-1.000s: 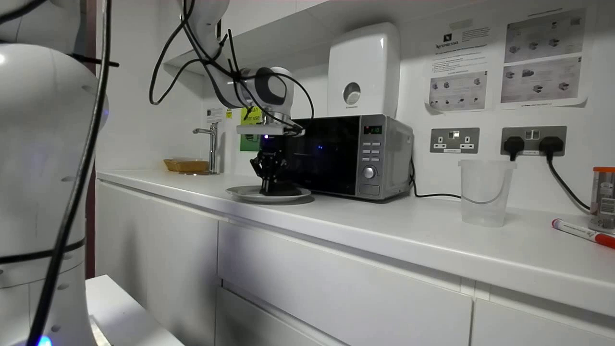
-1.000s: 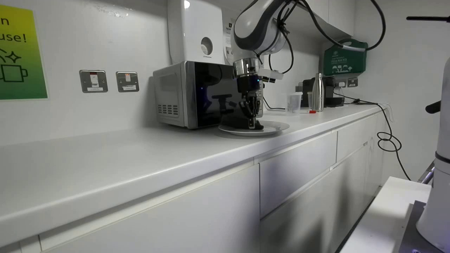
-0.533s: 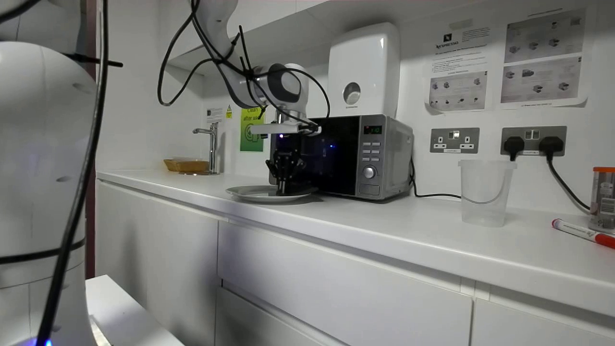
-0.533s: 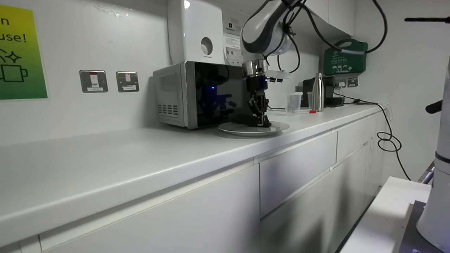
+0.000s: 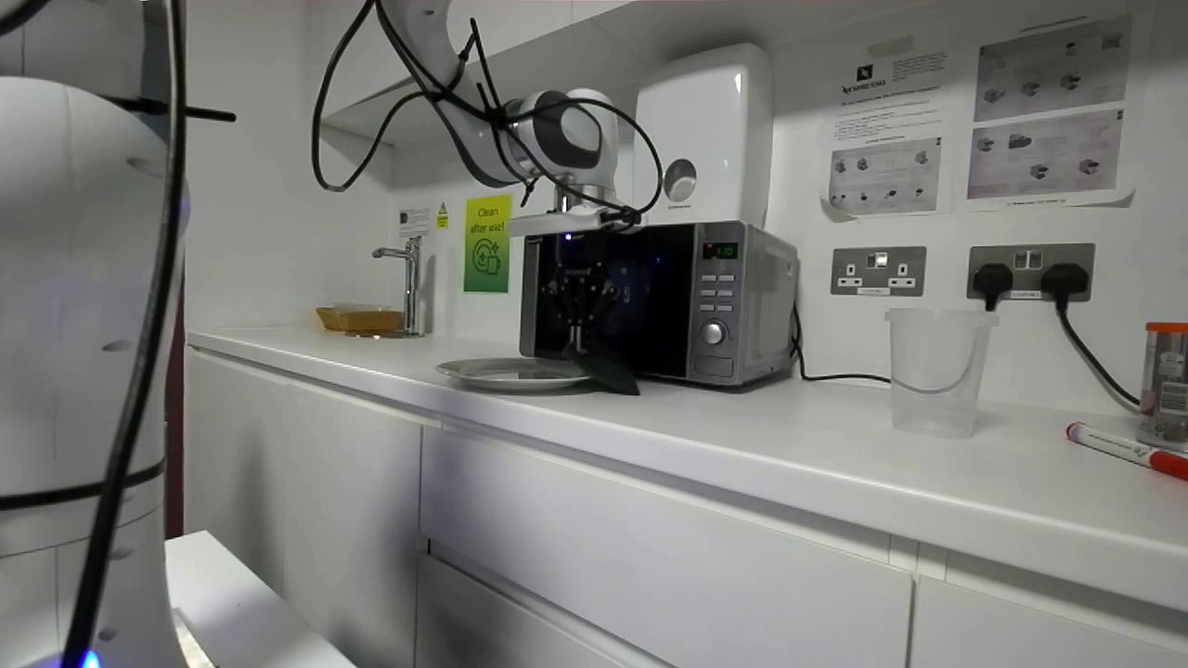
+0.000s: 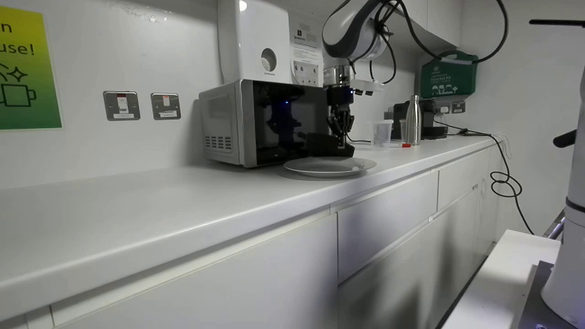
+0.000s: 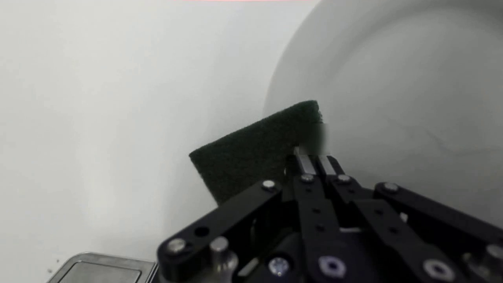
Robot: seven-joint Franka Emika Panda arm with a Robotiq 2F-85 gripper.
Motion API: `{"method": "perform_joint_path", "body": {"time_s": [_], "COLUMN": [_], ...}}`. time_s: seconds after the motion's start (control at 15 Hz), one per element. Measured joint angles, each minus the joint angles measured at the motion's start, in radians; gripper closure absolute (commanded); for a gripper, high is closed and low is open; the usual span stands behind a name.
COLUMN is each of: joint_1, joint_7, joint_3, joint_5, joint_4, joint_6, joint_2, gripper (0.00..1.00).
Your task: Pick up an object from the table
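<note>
Clearly, in the wrist view, we have one gripper [image 7: 313,156] with its jaws closed, pinching one dark green pad [image 7: 247,153] near its edge, so that most of the pad sticks out to one side, over one counter [image 7: 98,98] and the rim of one plate [image 7: 408,78]. We judge that off-centre bite the chief worry: with most of its weight to one side, the pad could pivot in the grip or slip out.

In an exterior view we find the pad tilted, its free end slanting down past the plate's rim, in front of one microwave [image 5: 664,306]; whether that end touches the counter we cannot tell. If it does, moving sideways before rising could drag the pad loose or shove the plate. Elsewhere we count one clear tub [image 5: 936,380], one red-capped marker [image 5: 1125,449], one orange-lidded jar [image 5: 1165,385], one tap [image 5: 411,283], one basket [image 5: 364,323], one dispenser [image 5: 703,121], two wall sockets [image 5: 877,271] and two black plugs [image 5: 1065,281].

In an exterior view the pad shows just over the plate's far rim, near the microwave, so a swing that way might knock it against the door, for want of room. There we count one steel bottle [image 6: 413,121], one first aid kit [image 6: 449,77] and two wall switches [image 6: 121,105]
</note>
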Motion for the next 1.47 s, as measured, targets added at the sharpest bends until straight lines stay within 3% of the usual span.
{"method": "perform_joint_path", "body": {"time_s": [0.53, 1.0, 1.07, 1.2, 1.47], "joint_1": [-0.057, -0.104, -0.108, -0.114, -0.114], "joint_7": [0.005, 0.055, 0.065, 0.078, 0.084], "joint_3": [-0.051, -0.087, -0.091, -0.094, -0.095], "joint_5": [-0.070, -0.144, -0.152, -0.158, -0.158], "joint_4": [-0.001, -0.071, -0.084, -0.105, -0.120], "joint_6": [0.000, 0.003, 0.003, 0.004, 0.004], "joint_2": [-0.033, -0.033, -0.032, -0.032, -0.033], "gripper": [0.99, 0.99, 0.71, 0.63, 0.32]}}
